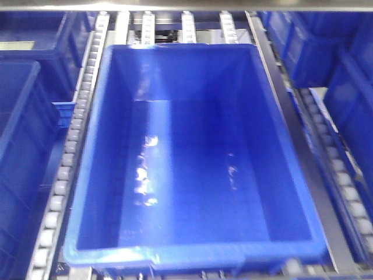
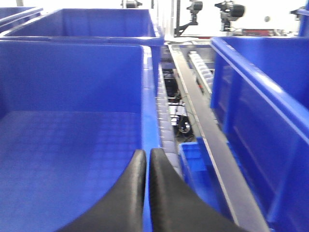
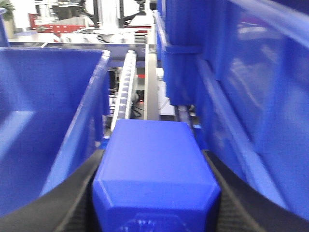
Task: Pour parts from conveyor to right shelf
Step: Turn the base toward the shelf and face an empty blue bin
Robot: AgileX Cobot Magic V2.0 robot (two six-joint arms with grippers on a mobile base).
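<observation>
Bins of blue plastic fill the right shelf [image 1: 64, 169], a steel rack with sloping lanes of white rollers. In the front view, one large empty blue bin [image 1: 192, 256] sits square in the middle lane. Neither arm shows in that view.

In the right wrist view, the right gripper [image 3: 154, 166] is clamped on one of the parts [image 3: 152, 150], a solid blue block with bevelled corners, with a black finger pressing each side. The block hangs above a roller lane [image 3: 126, 82], with a bin wall [image 3: 82, 121] close on its left and neighbouring bins [image 3: 251, 87] on its right. The conveyor is out of sight.

In the left wrist view, the left gripper [image 2: 147, 154] has its fingers drawn almost together beside the rim of a bin [image 2: 152, 96]. Whether they pinch that rim cannot be told.

The step in hand looks like the drop into a bin. To do it well, the block should probably travel left until it is fully over the bin's open mouth, clear of the wall. It should then go low before the fingers part, so that it neither bounces out nor falls between the rollers.
</observation>
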